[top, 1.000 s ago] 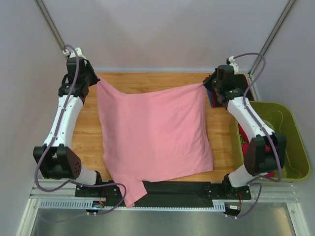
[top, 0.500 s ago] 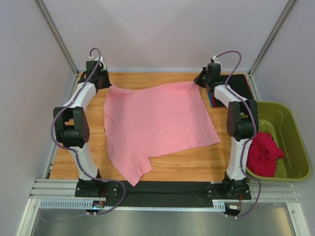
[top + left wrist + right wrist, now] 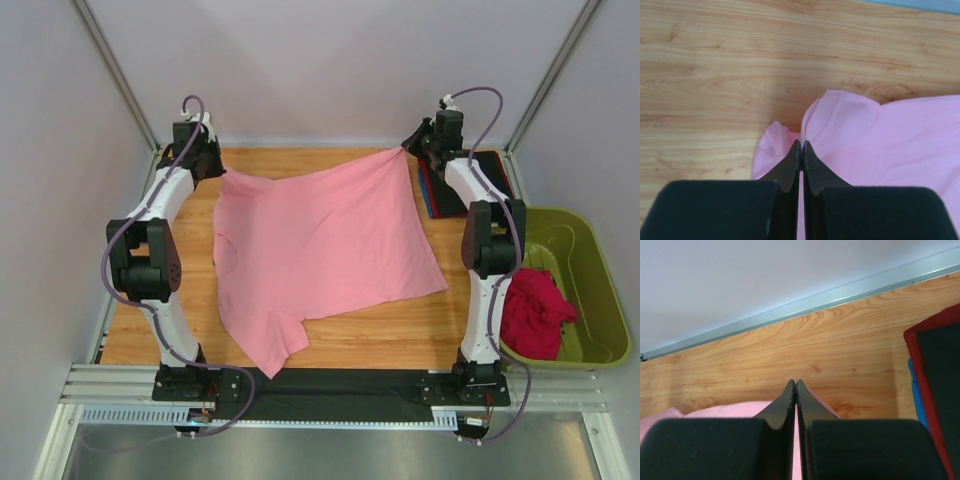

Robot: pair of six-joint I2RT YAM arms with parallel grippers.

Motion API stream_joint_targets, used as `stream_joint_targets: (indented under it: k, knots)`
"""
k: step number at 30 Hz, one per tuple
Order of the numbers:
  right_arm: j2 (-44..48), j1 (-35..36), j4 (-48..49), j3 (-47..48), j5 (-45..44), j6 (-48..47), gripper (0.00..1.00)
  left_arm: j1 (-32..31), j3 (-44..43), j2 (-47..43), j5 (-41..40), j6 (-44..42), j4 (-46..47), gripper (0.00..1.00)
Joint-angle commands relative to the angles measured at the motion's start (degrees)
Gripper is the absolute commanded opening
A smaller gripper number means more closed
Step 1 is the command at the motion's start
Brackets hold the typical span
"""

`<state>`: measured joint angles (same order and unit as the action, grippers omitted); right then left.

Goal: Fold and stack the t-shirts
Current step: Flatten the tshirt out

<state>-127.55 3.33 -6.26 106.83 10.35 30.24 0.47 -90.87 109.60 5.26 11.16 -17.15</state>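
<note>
— Where's the light pink cloth t-shirt (image 3: pixel 320 240)?
— Held up at its far edge, with its near part on the wooden counter (image 3: pixel 390 335). My left hand (image 3: pixel 800 145) is pinched tight on one far corner. My right hand (image 3: pixel 795 383) is clamped on the other, beside the folded black, red and blue shirt stack (image 3: pixel 940 385).

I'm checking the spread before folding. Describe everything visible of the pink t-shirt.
The pink t-shirt is plain, light pink soft cloth, with slight wrinkles, its far edge held up and its near part on the wooden table. One short sleeve points toward the near edge. Its far corners are pinched by the left gripper and right gripper, both shut.
</note>
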Motion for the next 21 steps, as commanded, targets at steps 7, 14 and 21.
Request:
stream_joint_targets:
  k: [7, 14, 21]
  knots:
    - [2.48, -0.43, -5.15, 3.2, 3.1, -0.53, 0.0, -0.21, 0.35, -10.46, -8.23, -5.09, -3.41, 0.0]
    - [12.99, -0.35, -11.04, 2.6, 1.17, -0.09, 0.0, -0.3, -3.96, -18.71, -14.46, -2.63, -7.19, 0.0]
    - [30.4, -0.52, -26.16, 6.47, -2.7, 1.74, 0.0, -1.79, -6.77, -38.54, -20.9, 3.07, -11.24, 0.0]
